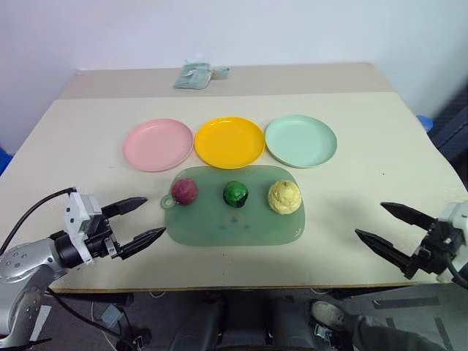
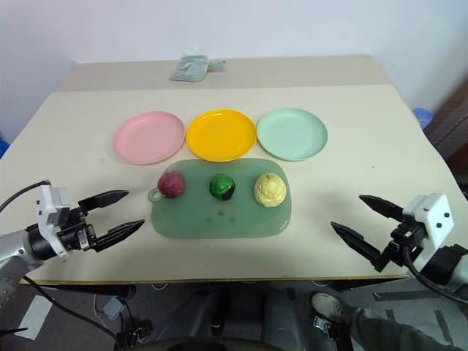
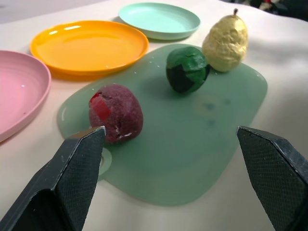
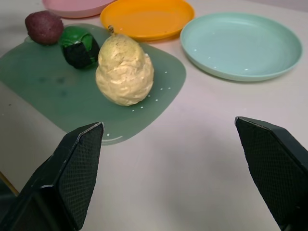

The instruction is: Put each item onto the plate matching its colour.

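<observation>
Three toy fruits lie in a row on a translucent green mat (image 1: pixel 234 227): a dark red one (image 1: pixel 185 191) at the left, a dark green one (image 1: pixel 235 194) in the middle and a pale yellow bumpy pear (image 1: pixel 284 197) at the right. Behind the mat stand a pink plate (image 1: pixel 158 144), a yellow-orange plate (image 1: pixel 229 141) and a mint green plate (image 1: pixel 300 140), all bare. My left gripper (image 1: pixel 140 221) hovers open just left of the mat, near the red fruit. Right of the mat, near the table's front edge, my right gripper (image 1: pixel 387 227) is open and holds nothing.
A small pale green-grey packet (image 1: pixel 195 75) lies at the far edge of the table, behind the plates. The table's front edge runs just below both grippers. A person's shoe (image 1: pixel 330 317) shows on the floor under the front right.
</observation>
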Available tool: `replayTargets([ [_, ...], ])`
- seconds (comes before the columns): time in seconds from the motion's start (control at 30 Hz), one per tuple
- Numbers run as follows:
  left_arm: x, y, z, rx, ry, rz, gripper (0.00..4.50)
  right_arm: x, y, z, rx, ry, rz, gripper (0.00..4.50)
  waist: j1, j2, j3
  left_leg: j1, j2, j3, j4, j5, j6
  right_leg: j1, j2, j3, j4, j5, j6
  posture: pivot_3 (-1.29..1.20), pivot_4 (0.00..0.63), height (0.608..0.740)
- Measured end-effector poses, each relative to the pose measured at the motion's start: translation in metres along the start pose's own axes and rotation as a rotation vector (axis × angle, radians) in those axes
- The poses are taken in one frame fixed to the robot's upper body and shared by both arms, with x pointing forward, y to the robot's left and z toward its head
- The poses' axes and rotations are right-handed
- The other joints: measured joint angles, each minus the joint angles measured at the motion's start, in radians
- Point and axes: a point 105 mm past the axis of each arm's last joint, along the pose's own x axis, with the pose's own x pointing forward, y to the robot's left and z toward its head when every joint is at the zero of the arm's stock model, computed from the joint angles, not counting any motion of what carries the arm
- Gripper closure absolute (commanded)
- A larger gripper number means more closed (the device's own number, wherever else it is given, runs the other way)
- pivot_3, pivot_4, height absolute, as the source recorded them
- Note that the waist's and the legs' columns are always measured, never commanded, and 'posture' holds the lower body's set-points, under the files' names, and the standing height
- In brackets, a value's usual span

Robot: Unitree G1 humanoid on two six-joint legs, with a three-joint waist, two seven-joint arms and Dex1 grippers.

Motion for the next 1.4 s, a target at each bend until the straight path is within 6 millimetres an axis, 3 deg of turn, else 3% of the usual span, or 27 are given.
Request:
replayTargets([
  [0.4, 0.002, 0.002, -0.003, -0.031, -0.014, 0.035, 0.00, 0.007, -0.003, 0.011, -0.013, -0.041, -0.011, 0.04, 0.003, -0.001, 0.001, -0.001, 0.000, 0.002, -0.001, -0.002, 0.003, 0.001, 0.000, 0.000, -0.005, 0.001, 0.001, 0.00, 0.150, 0.740],
  [0.7, 0.008, 0.006, 0.001, -0.048, -0.062, 0.103, 0.00, 0.029, 0.009, 0.026, -0.039, -0.104, 0.093, 0.04, 0.002, -0.001, 0.001, -0.001, 0.000, 0.002, 0.000, -0.001, 0.005, 0.001, 0.000, 0.000, -0.005, 0.001, 0.001, 0.00, 0.150, 0.740],
  [0.87, 0.017, 0.022, 0.005, -0.060, -0.105, 0.199, 0.00, 0.044, 0.019, 0.039, -0.073, -0.153, 0.194, 0.04, 0.003, -0.001, 0.001, 0.000, 0.000, 0.002, 0.001, 0.000, 0.005, 0.001, 0.000, 0.000, -0.005, 0.002, 0.003, 0.00, 0.150, 0.740],
  [1.03, 0.038, 0.034, -0.007, -0.100, -0.092, 0.278, 0.00, 0.057, 0.030, 0.054, -0.127, -0.187, 0.305, 0.04, 0.003, -0.001, 0.000, 0.000, 0.000, 0.002, 0.002, 0.000, 0.005, 0.002, 0.000, 0.000, -0.005, 0.004, 0.006, 0.00, 0.150, 0.740],
  [1.4, 0.081, 0.038, -0.007, -0.093, -0.098, 0.304, 0.00, 0.075, 0.037, 0.052, -0.163, -0.188, 0.391, 0.04, 0.002, -0.002, 0.001, -0.001, 0.000, 0.002, 0.004, 0.000, 0.005, 0.002, 0.001, 0.000, -0.004, 0.007, 0.009, 0.00, 0.150, 0.740],
])
